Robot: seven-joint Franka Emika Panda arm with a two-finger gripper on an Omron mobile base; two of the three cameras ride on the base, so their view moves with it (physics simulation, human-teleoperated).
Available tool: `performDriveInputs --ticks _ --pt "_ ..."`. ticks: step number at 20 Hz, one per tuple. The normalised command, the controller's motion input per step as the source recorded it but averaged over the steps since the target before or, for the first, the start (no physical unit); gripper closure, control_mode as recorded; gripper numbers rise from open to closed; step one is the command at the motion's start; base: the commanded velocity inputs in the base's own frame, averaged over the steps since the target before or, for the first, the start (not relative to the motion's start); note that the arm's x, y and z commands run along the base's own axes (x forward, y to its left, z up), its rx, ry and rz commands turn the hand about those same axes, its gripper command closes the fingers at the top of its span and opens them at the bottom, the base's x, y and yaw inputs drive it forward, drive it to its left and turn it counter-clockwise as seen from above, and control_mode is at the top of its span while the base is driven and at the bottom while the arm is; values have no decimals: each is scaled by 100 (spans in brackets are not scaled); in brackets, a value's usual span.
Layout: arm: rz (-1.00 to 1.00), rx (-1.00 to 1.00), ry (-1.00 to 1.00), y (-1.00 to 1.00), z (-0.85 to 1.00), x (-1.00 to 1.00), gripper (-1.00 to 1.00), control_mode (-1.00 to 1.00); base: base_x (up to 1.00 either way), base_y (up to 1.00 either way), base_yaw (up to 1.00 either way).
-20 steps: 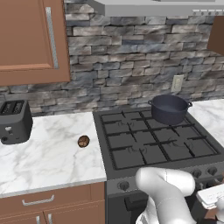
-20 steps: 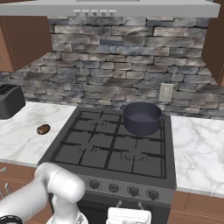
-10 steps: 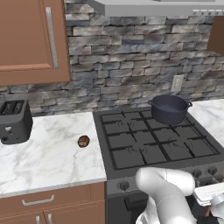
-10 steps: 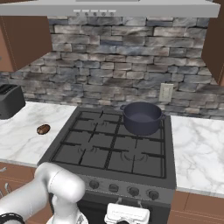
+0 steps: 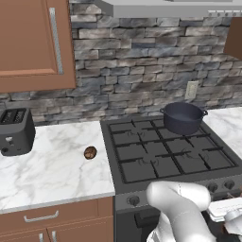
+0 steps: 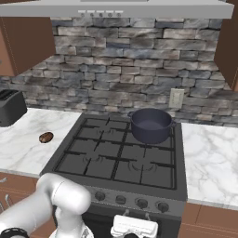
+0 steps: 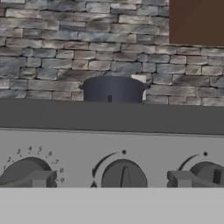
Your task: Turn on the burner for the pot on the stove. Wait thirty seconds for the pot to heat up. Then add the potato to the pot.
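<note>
**Gripper at stove knobs**

Gripper point(image 7: 113, 179) spread wide, holding nothing, a knob point(image 7: 122, 176) centred between its fingertips. Pot point(image 5: 182, 117) sits upper right on stove point(image 5: 165, 156). Potato point(image 5: 90, 152) lies mid-left on counter point(image 5: 47, 165)

Even, soft rendered light with faint shadows and no glare; the hand view is slightly blurred.
</note>
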Motion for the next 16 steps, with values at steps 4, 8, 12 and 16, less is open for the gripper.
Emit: performDriveInputs --ticks 4,8,12,16 --pt "0 0 0 0 -15 5 -100 -100 0 0 0" --pt "0 0 0 0 -11 4 -100 -100 0 0 0" --pt "0 0 0 0 -8 11 -100 -100 0 0 0" --pt "0 0 0 -2 -3 16 -100 -100 0 0 0"
